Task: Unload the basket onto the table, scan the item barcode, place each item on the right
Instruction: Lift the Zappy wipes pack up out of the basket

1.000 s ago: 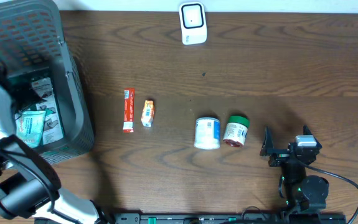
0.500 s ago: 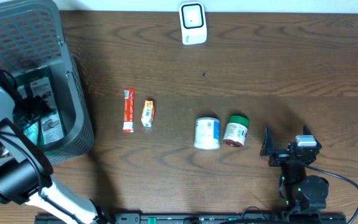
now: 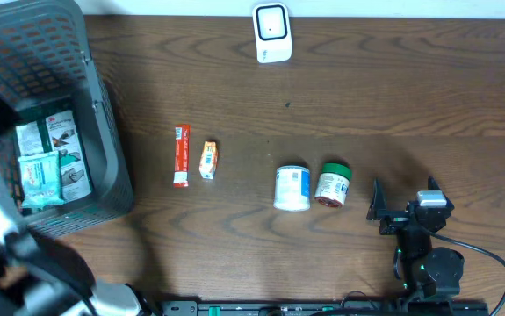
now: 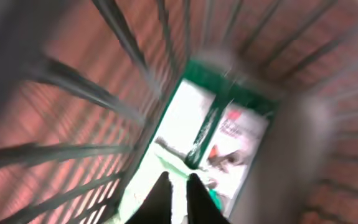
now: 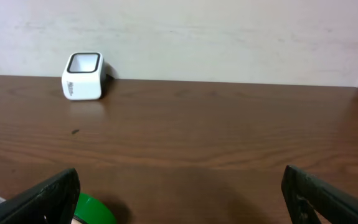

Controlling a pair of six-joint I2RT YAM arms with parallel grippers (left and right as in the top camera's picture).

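Green-and-white packets (image 3: 46, 162) lie at the bottom of the grey basket (image 3: 103, 114), and my left claw (image 4: 179, 180), gaping wide a second ago, has snapped shut just above them. I cannot tell whether a packet edge is pinched. If it is, I judge the lift toward the scanner (image 3: 271, 33) comes next.

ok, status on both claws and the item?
Left claw shut inside the basket, above the packets; grip unconfirmed, view blurred. Right claw open, idle near the green-lidded jar. Nothing lies between basket and scanner.
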